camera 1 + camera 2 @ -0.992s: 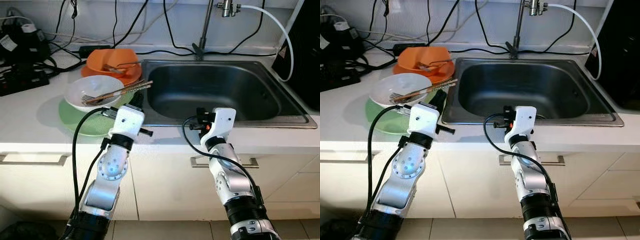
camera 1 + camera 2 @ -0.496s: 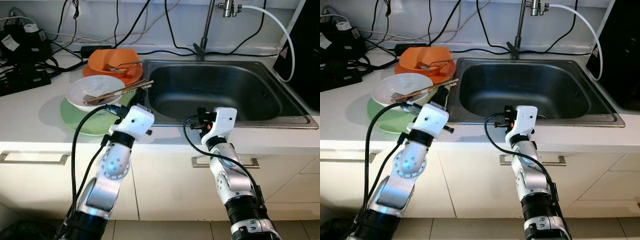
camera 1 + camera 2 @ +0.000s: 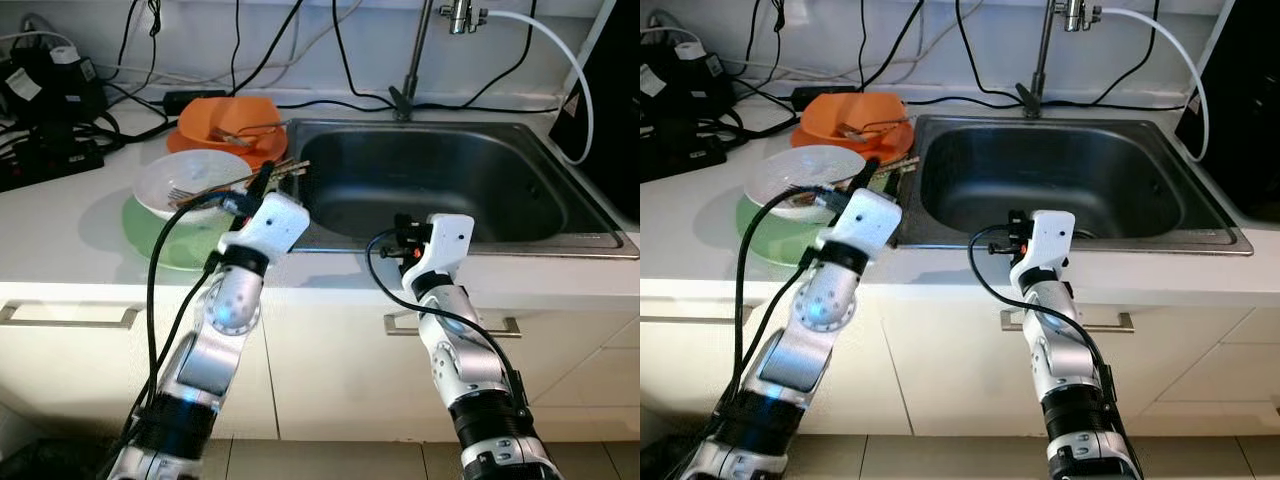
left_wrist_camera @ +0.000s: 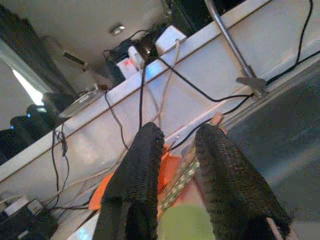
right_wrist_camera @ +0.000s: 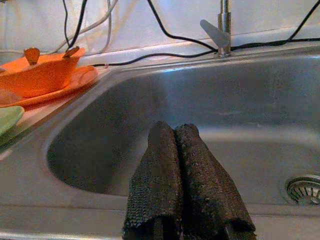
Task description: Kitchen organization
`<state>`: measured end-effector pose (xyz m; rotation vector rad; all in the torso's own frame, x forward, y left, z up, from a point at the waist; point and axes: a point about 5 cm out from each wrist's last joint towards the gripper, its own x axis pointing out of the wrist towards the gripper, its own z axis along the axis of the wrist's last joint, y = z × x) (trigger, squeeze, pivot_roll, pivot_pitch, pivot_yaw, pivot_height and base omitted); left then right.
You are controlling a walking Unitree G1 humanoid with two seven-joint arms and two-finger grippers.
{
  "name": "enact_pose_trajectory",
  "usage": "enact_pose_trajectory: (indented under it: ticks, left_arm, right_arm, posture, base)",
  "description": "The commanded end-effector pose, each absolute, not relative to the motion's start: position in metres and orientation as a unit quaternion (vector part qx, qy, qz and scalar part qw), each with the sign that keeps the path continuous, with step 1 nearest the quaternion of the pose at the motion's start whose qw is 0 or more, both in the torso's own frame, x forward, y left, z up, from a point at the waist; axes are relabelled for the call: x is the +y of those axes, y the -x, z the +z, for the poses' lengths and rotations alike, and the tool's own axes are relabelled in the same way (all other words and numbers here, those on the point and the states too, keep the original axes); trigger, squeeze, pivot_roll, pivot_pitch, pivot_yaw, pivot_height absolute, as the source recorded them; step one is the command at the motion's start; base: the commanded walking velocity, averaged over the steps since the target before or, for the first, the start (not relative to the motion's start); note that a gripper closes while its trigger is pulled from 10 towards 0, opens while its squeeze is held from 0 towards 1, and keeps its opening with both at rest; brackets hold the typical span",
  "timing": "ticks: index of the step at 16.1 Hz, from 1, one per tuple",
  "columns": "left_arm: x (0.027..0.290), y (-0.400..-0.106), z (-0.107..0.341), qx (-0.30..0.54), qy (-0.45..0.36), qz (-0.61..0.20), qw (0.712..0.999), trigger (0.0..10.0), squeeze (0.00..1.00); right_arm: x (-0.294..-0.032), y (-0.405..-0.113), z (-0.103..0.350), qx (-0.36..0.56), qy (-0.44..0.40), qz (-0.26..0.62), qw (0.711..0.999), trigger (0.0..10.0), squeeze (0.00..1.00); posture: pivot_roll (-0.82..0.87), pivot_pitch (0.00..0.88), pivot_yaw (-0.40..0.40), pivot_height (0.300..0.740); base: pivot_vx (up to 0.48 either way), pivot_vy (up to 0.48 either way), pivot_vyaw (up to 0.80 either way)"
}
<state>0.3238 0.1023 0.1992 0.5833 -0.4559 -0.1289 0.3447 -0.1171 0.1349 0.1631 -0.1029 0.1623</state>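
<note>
- Start at the far left: the white bowl (image 3: pixel 188 183) sits on the green plate (image 3: pixel 160 238), with a fork (image 3: pixel 180 193) in it and the chopsticks (image 3: pixel 268 175) laid across its rim, tips pointing toward 2 o'clock, over the sink's left edge.
- Behind it, at 12 o'clock from the bowl, the orange bowl (image 3: pixel 228 118) stands on its orange plate.
- Your left gripper (image 3: pixel 262 180) is at the chopsticks' sink-side ends, fingers (image 4: pixel 134 176) parted. In the left wrist view the sticks lie between them, not yet pinched, I judge.
- Square the fingers across both sticks before closing. A skewed pinch would likely let one roll off the rim.
- Lift straight up so the bowl isn't dragged.
- The sink (image 3: pixel 440 180) is your likely drop point.
- Your right gripper (image 5: pixel 185 170) waits at the sink's front edge, fingers pressed together on nothing.
</note>
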Motion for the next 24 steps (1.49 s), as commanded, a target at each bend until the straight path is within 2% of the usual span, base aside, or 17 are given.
enact_pose_trajectory:
  ticks: [1,5,6,10,16,19,24]
  left_arm:
    - [0.101,-0.326,0.198,-0.219,-0.295,-0.068,0.927,10.0,1.00]
    - [0.096,-0.332,0.198,-0.219,-0.323,-0.072,0.918,10.0,1.00]
    - [0.095,-0.334,0.199,-0.219,-0.332,-0.073,0.914,10.0,0.00]
    - [0.092,-0.336,0.198,-0.218,-0.330,-0.078,0.915,10.0,0.00]
    - [0.087,-0.336,0.196,-0.215,-0.336,-0.091,0.912,10.0,0.00]
    - [0.085,-0.338,0.196,-0.214,-0.340,-0.095,0.911,10.0,0.00]
    - [0.077,-0.347,0.197,-0.207,-0.372,-0.091,0.900,10.0,0.00]
  right_arm:
    - [-0.118,-0.347,0.137,-0.052,-0.090,0.078,0.991,10.0,0.00]
    - [-0.117,-0.347,0.138,-0.053,-0.090,0.078,0.991,10.0,0.00]
    - [-0.117,-0.347,0.138,-0.053,-0.091,0.077,0.991,10.0,0.00]
    - [-0.119,-0.348,0.145,-0.060,-0.122,0.086,0.987,10.0,0.00]
    - [-0.125,-0.342,0.170,-0.099,-0.186,0.197,0.958,10.0,0.00]
    - [-0.124,-0.332,0.176,-0.113,-0.180,0.264,0.941,10.0,0.00]
    - [-0.120,-0.325,0.176,-0.112,-0.184,0.284,0.934,10.0,0.00]
  posture:
    - [0.03,0.035,0.003,0.740]
    - [0.03,0.037,0.004,0.740]
    - [0.02,0.039,0.005,0.740]
    - [0.02,0.041,0.004,0.740]
    - [0.01,0.038,0.006,0.740]
    - [0.01,0.037,0.013,0.740]
    - [-0.01,0.021,0.024,0.740]
  base:
    - [0.000,0.000,0.00]
    - [0.000,0.000,0.00]
    - [0.000,0.000,0.00]
    - [0.000,0.000,0.00]
    - [0.000,0.000,0.00]
    - [0.000,0.000,0.00]
    - [0.000,0.000,0.00]
